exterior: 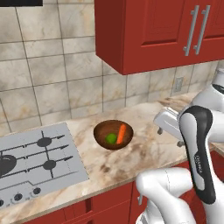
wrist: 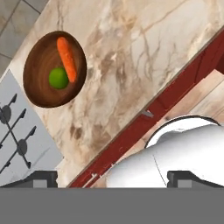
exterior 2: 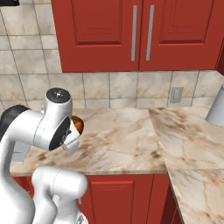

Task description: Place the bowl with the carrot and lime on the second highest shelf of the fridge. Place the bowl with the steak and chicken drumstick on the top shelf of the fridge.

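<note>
The round, glossy dark-brown wooden bowl (exterior: 113, 134) sat on the marble-patterned surface (exterior: 131, 162), just to the right of the grey gas cooktop (exterior: 35, 159) and well apart from the front edge. Inside it lay the small bright-orange tapered carrot (exterior: 121, 133) and the small bright-green lime (exterior: 111, 138), side by side and touching or nearly so, with the carrot towards the right and the lime towards the left as seen from the left base camera. In the hand view the same bowl (wrist: 54, 69) appeared at the upper left, the carrot (wrist: 67, 58) slanting across its upper part and the lime (wrist: 58, 78) just beside it, with the cooktop's black grates (wrist: 17, 140) below.

The claw (wrist: 111, 177) was spread wide, its two dark fingertips (wrist: 41, 177) standing far apart at the bottom of the hand view, holding nothing and well apart from the bowl. From the right base camera, the white arm covered most of the bowl, leaving a sliver of brown rim and orange (exterior 2: 78, 124) showing.

Red wall cabinets with long silver handles (exterior 2: 141, 33) hung above a beige tiled wall carrying a pale socket plate (exterior 2: 176, 94). A pale rounded object (exterior 2: 216, 107) stood at the far right of the surface. No brand, label or readable writing appeared anywhere; faint marks on the arm's dark joint were too small to read.
</note>
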Controlling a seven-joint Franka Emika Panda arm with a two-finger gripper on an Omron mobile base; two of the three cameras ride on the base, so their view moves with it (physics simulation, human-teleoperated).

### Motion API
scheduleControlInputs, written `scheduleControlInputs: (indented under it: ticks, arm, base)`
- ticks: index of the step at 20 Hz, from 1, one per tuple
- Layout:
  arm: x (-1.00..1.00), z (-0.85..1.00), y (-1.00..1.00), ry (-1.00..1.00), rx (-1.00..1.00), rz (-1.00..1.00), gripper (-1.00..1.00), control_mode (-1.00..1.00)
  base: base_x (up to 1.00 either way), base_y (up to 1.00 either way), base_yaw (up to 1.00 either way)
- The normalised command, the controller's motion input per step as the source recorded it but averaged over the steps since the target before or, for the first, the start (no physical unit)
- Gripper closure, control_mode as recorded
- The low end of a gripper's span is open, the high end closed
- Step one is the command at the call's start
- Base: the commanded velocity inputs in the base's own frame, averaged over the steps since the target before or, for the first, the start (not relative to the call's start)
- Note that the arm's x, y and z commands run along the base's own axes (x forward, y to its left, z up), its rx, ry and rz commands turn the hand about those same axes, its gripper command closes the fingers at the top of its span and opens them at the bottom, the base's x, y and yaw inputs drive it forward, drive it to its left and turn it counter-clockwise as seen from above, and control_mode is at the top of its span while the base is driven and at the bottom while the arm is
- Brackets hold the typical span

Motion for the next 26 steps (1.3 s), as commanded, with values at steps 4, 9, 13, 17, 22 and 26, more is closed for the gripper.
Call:
scheduleControlInputs:
  ticks: [4,9,13,17,22,26]
  arm:
    - [0.86,-0.27,0.02,0.05,0.0,0.0,-1.0,-1.0]
    - [0.51,-0.51,0.08,0.0,0.0,0.0,-1.0,-1.0]
    - [0.39,-0.46,0.23,0.0,0.0,0.0,-1.0,-1.0]
    - [0.04,-0.31,0.12,0.02,0.0,0.0,-1.0,-1.0]
    - [0.0,-0.24,0.13,0.0,0.0,0.0,-1.0,-1.0]
    - [0.15,-0.15,0.2,0.0,-0.01,0.0,-1.0,-1.0]
  base:
    - [0.0,0.0,0.0]
    - [0.0,0.0,0.0]
    - [0.0,0.0,0.0]
    - [0.0,0.0,0.0]
    - [0.0,0.0,0.0]
    - [0.0,0.0,0.0]
